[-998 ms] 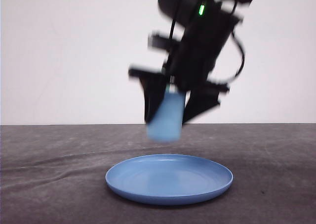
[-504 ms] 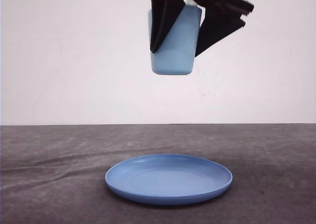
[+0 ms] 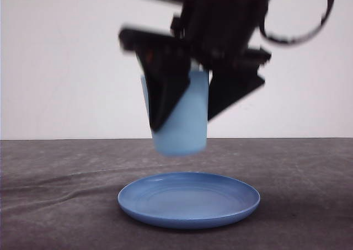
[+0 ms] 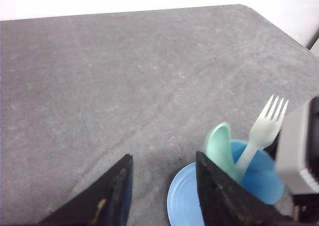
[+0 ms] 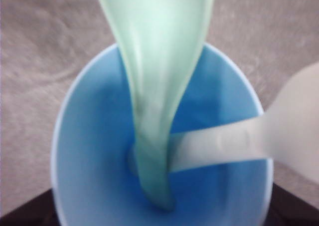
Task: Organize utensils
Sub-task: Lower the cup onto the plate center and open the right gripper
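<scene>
A plain white wall stands behind the grey table [image 3: 55, 206], where the round blue plate [image 3: 188, 200] lies directly under the right pincer [image 3: 190, 112], which is clenched on the light blue cup [image 3: 185, 131] held upright in the air above it. The spoon [image 5: 152, 86] and the fork [image 4: 264, 131] stand inside this cup, handles down, so I judge the move is straight down. The left pincer [image 4: 162, 186] is released and holds nothing, well off to the left of the cup.

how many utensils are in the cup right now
2. The mint-green spoon and the white fork both stand handle-down inside the light blue cup, which the right gripper holds above the blue plate. Nothing else shows inside.
</scene>
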You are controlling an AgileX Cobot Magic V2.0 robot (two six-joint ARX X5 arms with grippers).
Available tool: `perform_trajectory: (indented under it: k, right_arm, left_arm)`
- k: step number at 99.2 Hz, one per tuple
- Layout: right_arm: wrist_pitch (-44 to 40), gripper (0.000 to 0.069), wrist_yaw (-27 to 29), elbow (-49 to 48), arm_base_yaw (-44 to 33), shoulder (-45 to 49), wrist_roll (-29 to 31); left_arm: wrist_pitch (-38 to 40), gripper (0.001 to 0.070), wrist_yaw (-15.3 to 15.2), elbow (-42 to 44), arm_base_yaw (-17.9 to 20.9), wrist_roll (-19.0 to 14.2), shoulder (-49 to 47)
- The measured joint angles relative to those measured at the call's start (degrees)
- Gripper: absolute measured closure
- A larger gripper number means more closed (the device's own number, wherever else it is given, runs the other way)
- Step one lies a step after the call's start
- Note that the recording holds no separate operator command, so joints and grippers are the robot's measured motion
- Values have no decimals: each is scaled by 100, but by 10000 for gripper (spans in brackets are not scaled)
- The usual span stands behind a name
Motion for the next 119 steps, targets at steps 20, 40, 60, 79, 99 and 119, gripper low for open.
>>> perform_trajectory:
  k: [20, 40, 60, 79, 99, 119]
  right_arm:
    - [245, 292, 4, -87, 17, 560, 98]
    - [409, 292, 28, -101, 114, 750, 129]
    - [378, 287, 22, -101, 144, 752, 208]
    - [190, 137, 22, -101, 144, 752, 234]
    - [-286, 116, 22, -103, 144, 673, 234]
    - [-625, 116, 22, -114, 144, -96, 234]
  left_arm:
    - [-76, 480, 0, 0, 0, 0, 0]
    - [-127, 480, 0, 0, 0, 4, 0]
    - [-127, 480, 0, 0, 0, 7, 0]
    - [-127, 480, 0, 0, 0, 7, 0]
    - [-127, 480, 0, 0, 0, 7, 0]
    - [-125, 480, 0, 0, 0, 7, 0]
